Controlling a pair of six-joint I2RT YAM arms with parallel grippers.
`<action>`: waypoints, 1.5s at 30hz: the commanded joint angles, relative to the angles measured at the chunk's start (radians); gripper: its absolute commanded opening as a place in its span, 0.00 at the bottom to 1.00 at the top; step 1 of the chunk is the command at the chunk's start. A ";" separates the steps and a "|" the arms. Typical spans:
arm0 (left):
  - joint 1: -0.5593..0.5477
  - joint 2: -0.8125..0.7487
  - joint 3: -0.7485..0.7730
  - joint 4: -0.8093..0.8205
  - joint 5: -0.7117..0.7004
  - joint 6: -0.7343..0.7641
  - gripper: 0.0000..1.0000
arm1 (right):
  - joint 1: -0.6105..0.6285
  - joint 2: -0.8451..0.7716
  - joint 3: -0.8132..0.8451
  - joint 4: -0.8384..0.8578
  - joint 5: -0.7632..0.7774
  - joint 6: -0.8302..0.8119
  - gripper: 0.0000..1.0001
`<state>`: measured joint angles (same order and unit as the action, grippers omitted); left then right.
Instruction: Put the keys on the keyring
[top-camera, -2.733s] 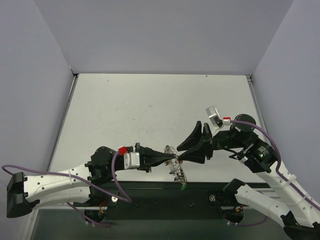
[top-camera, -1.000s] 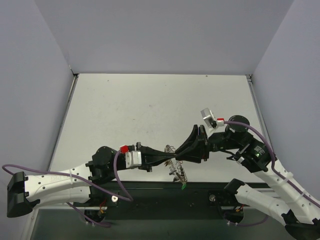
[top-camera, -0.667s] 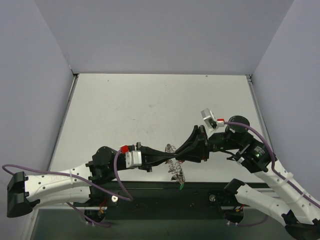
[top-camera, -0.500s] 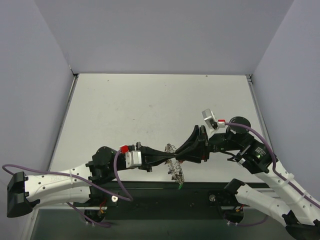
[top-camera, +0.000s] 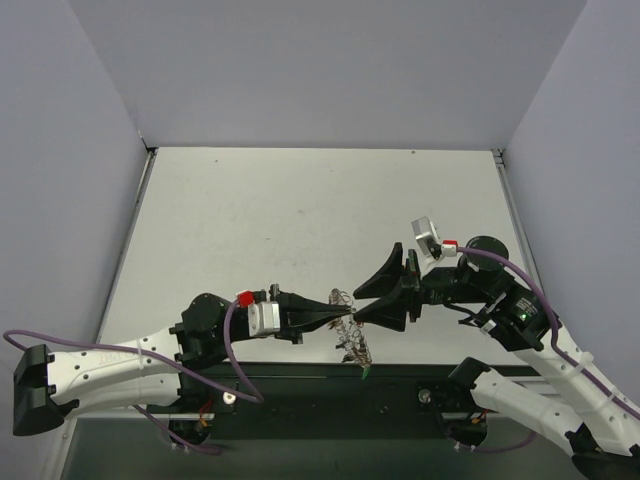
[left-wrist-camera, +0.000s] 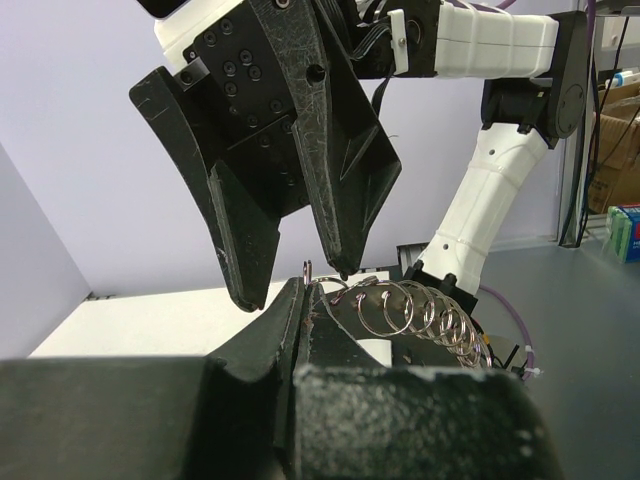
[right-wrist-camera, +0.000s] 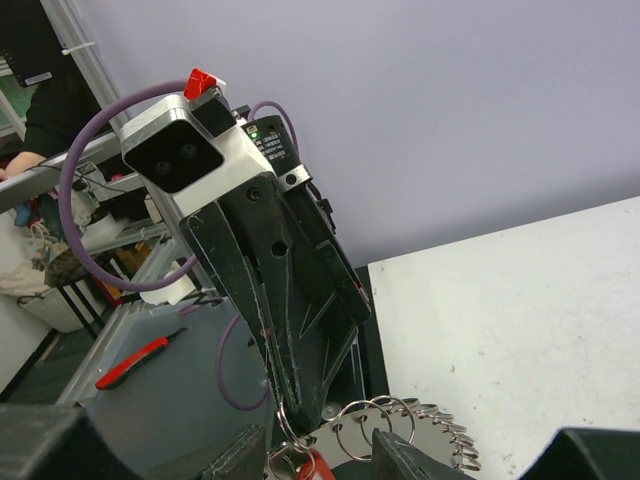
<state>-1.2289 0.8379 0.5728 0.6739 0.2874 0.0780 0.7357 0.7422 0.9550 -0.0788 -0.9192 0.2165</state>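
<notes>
Clenching keyring in left hand over desk front edge, keys dangling beneath. Holding right hand released, fingertips beside ring.

The left arm lies low along the bottom left of the top view and reaches to the right. The left gripper is pinched tight on the keyring. The right arm comes up from the bottom right, bends, and reaches left. The right gripper has its two fingers spread apart, with their tips right by the left gripper's tip.
</notes>
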 joint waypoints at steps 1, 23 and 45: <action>-0.001 -0.020 0.024 0.084 -0.007 -0.011 0.00 | 0.005 -0.004 -0.004 0.060 -0.006 -0.002 0.45; -0.001 -0.010 0.029 0.082 -0.001 -0.015 0.00 | 0.005 0.029 -0.007 0.108 -0.020 0.029 0.29; -0.001 -0.043 0.053 -0.037 -0.005 0.000 0.04 | 0.005 0.046 0.011 0.042 -0.010 -0.019 0.00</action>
<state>-1.2270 0.8242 0.5728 0.6399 0.2604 0.0555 0.7399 0.7712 0.9508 -0.0406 -0.9360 0.2173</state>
